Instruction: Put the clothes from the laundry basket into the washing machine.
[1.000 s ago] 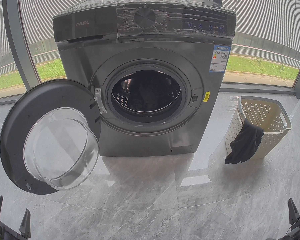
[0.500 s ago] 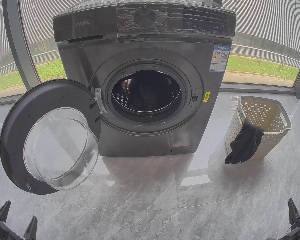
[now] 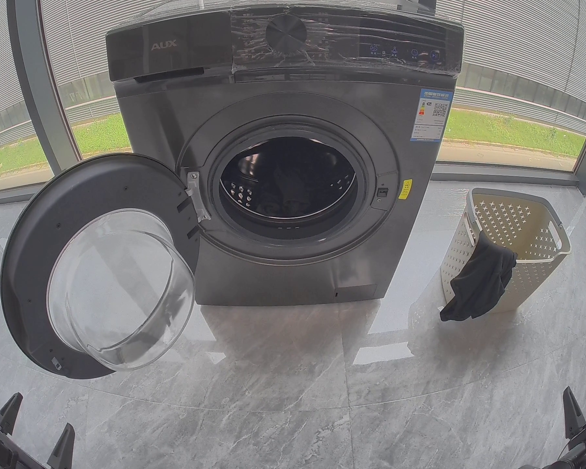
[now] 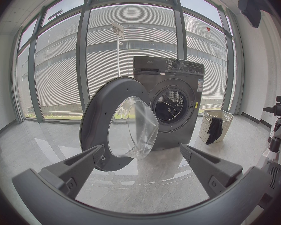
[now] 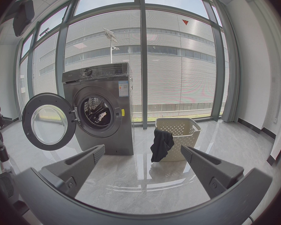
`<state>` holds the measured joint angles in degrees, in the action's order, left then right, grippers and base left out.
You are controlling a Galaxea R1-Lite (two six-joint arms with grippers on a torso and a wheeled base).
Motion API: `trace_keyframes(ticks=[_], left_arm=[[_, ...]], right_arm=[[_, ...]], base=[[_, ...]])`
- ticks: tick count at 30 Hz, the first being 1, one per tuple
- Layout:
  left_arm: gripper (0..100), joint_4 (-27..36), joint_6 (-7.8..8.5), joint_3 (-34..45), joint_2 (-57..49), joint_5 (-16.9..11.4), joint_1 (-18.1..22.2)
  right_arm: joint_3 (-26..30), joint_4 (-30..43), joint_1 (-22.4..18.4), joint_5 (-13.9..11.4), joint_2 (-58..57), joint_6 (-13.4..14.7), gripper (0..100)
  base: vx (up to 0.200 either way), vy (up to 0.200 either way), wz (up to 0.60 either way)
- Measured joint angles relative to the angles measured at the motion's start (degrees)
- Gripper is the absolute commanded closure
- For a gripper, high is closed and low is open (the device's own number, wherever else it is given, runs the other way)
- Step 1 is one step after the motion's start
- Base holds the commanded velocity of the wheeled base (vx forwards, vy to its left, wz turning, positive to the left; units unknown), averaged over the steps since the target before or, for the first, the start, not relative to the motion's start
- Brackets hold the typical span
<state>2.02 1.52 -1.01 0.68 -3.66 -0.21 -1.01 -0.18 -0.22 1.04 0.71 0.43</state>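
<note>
On the washing machine (image 3: 286, 281), well ahead of the left gripper (image 4: 141, 147) and its spread jaws: pale wordmark (image 3: 162, 45) on the dark panel (image 3: 202, 56). Energy label (image 3: 432, 113) with coloured bars and a code square, print too small to read. Small yellow sticker (image 3: 405, 189) below it, unreadable.

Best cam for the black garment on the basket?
Head view: black garment appears largest, draped over the laundry basket rim and hanging outside. Right wrist view shows it smaller; left wrist view, tiny and far.
</note>
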Motion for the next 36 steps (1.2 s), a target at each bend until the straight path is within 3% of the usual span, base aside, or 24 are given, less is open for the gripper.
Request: trace_keyframes(ticks=[36], left_arm=[[0,0.0,-0.07,0.0,0.11,0.07,0.05]], right_arm=[[0.0,0.0,0.04,0.0,0.09,0.0,0]], base=[[0.0,-0.2,0.0]])
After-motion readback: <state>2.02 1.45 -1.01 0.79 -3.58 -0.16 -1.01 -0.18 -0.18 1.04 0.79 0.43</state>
